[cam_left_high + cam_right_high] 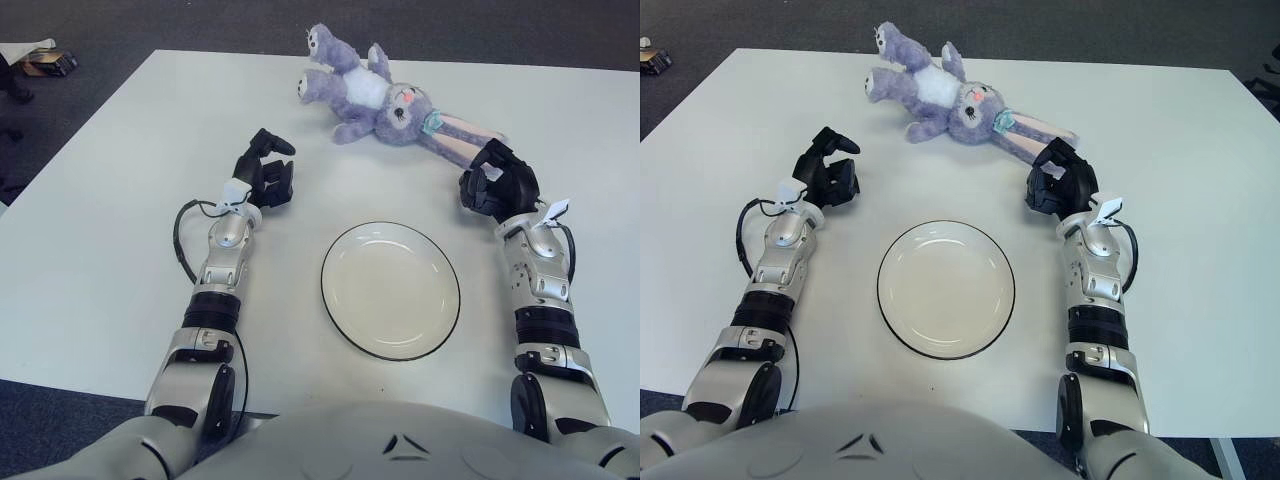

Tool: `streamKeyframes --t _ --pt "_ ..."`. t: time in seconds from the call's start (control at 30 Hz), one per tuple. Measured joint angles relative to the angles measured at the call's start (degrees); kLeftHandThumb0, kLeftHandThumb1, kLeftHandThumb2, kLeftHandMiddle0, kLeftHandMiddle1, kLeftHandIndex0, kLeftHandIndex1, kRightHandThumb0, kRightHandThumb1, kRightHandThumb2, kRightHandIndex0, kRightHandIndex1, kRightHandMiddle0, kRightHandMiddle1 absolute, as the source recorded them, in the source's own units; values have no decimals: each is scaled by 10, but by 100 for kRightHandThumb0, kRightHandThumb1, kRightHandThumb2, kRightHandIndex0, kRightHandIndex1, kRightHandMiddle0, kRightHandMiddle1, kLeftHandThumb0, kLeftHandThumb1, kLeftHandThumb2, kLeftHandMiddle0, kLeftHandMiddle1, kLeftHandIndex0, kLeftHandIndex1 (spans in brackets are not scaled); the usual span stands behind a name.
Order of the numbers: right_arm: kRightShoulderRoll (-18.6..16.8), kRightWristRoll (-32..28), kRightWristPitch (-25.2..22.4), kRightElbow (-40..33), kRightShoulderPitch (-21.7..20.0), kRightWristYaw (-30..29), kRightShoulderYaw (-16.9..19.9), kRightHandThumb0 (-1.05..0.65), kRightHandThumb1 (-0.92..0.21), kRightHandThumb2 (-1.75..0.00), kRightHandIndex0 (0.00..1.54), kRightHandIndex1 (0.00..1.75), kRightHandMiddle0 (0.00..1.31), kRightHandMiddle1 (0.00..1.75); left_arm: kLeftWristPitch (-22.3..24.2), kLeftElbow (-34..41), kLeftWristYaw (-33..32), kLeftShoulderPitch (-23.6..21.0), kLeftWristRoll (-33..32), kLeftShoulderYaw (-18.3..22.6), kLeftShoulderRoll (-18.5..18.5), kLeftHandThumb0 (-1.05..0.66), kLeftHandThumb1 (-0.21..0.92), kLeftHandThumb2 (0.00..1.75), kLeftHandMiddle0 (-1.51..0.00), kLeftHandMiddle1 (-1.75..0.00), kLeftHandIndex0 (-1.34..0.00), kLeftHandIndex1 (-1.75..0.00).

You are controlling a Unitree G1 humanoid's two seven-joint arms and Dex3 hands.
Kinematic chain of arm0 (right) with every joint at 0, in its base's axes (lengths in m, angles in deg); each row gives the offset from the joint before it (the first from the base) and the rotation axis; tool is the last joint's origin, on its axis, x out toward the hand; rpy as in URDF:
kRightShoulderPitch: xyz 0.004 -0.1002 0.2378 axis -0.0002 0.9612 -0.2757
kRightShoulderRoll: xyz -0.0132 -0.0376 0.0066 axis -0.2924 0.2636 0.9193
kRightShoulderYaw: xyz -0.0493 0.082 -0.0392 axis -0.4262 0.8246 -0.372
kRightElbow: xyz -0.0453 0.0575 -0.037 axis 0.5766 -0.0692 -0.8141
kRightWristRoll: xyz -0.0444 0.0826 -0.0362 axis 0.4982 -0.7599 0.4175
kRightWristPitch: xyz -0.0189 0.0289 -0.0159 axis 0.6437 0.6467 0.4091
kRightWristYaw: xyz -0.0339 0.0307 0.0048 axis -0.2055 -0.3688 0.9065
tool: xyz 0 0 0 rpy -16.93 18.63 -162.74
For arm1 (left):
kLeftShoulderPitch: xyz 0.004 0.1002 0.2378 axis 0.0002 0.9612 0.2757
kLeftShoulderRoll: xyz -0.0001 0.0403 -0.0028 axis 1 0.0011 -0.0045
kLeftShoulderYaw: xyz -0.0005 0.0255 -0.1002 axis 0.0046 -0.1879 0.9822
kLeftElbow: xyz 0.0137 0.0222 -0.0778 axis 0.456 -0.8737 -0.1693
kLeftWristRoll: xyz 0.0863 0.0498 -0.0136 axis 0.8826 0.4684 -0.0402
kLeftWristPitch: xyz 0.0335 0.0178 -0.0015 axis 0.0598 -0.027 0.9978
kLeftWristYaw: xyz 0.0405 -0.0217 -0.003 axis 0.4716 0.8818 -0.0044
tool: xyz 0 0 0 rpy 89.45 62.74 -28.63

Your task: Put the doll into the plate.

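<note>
Plate sits nearest the robot, between the two forearms on the white counter; black-rimmed, nothing in it. All places below are taken from the plate.

Left robot hand: left of the plate and a little beyond it, fingers curled nearly closed, holding nothing.

Right robot hand: right of the plate and beyond its far rim, fingers curled downward. It shows at the tip of the doll's long ear; whether it touches or grips the ear cannot be told.

Doll, a purple plush rabbit: beyond the plate, well apart from it, lying on its back, feet toward the far counter edge, ears trailing toward the right robot hand.

Progress: judged early. Doll not lifted and not in the plate; grasp, carry and release remain.

Room: bare counter lies between doll and plate, so the path looks unobstructed. The doll's feet lie near the far edge; a push that way could send it off.
</note>
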Motion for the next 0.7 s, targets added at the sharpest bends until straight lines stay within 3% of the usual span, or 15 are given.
streamKeyframes --t 0.33,0.7 --pt "8 -1 -147 -109 -8 -43 -11 -44 -44 -117 104 175 52 175 0 0 0 0 0 0 0 -40 61 95 -103 -175 -39 -175" --pt "20 11 -233 -181 -41 -73 -25 -43 -48 -111 101 175 48 175 -3 0 -3 0 4 0 -2 -39 62 94 -102 -175 -38 -175"
